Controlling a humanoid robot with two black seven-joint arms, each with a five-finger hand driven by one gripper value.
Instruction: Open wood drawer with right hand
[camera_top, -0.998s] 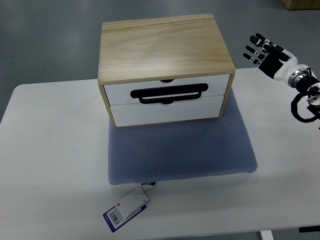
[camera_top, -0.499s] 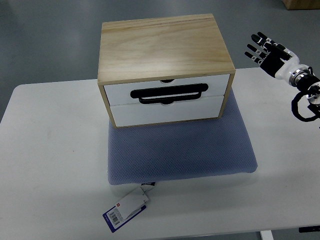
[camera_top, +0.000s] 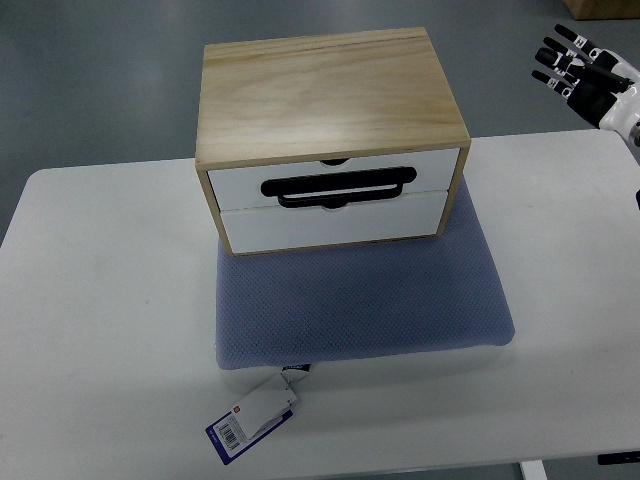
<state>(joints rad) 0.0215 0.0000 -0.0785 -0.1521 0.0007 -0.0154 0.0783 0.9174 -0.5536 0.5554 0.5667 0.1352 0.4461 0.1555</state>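
Open tabletop (camera_top: 560, 260) right of drawer box (camera_top: 330, 140).

One steep overhead view faces the table (camera_top: 100, 300).

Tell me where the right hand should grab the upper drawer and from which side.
Grip the black handle across the upper drawer front, coming from the near side facing the camera. It is a long horizontal bar that appears to stand off the white face, so fingers could likely hook around it. The right hand is open and far off at the top right.

white table (camera_top: 100, 300) | blue-grey cushion (camera_top: 370, 300) on it | barcode tag (camera_top: 252, 416) at cushion's front
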